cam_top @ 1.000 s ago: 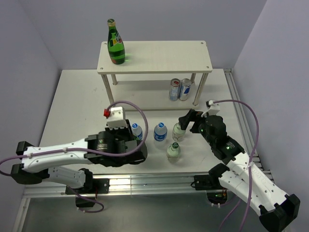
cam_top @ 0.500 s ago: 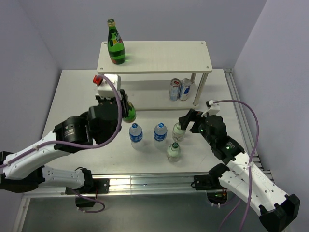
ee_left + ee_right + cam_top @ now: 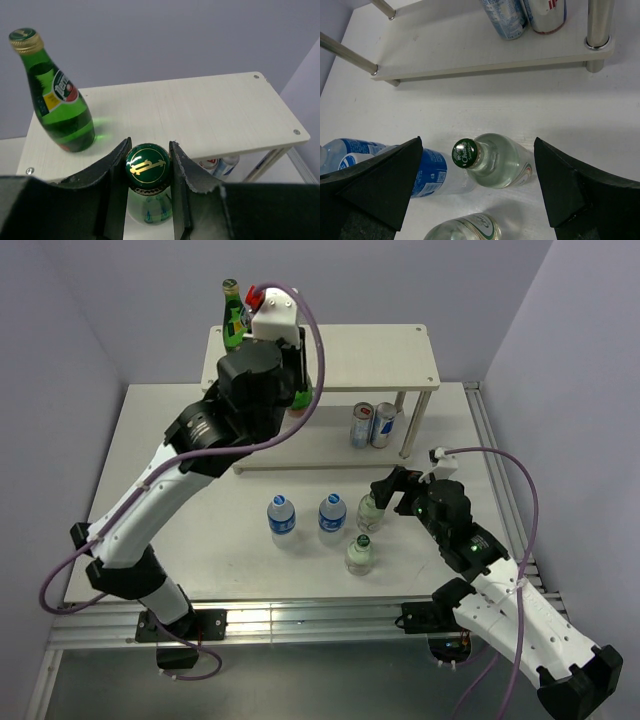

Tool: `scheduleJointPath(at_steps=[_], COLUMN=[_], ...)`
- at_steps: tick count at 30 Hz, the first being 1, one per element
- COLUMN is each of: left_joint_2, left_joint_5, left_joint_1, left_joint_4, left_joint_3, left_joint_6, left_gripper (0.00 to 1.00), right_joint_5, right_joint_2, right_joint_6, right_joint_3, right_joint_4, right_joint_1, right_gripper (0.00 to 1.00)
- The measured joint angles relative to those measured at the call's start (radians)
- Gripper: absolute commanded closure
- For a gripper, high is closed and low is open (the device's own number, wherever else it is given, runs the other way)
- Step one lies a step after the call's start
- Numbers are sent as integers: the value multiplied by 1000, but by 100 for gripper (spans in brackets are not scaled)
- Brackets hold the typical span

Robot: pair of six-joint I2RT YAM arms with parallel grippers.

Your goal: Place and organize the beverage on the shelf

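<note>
Placing is in hand: the left gripper [image 3: 148, 150] pinches a green bottle [image 3: 147, 167] by its neck at the front edge of the shelf [image 3: 210, 110], seemingly just short of its top, so the next move calls for carrying it forward beside the standing bottle [image 3: 60, 105]; the right gripper [image 3: 477, 180] sits open short of a clear bottle [image 3: 495, 162].

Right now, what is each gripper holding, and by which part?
Left gripper holds a green bottle by the top of its neck, at the cap. Right gripper is open, holding nothing.
</note>
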Motion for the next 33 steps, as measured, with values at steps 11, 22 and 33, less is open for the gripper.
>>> scheduleJointPath(at_steps=[11,22,33], left_joint_2=[137,171,253], left_joint_5=[64,69,66], left_joint_1=[76,173,233], left_joint_4=[27,175,298], left_joint_3=[127,139,137], left_joint_6=[92,134,169], left_gripper=[100,100,100], right_joint_5=[-4,-8,-8], right_joint_2=[-5,-6,-7], right_joint_6=[3,3,4], right_joint_3=[-1,-3,-10], right_joint_4=[0,0,0], right_joint_1=[0,0,0], right_gripper=[1,1,1])
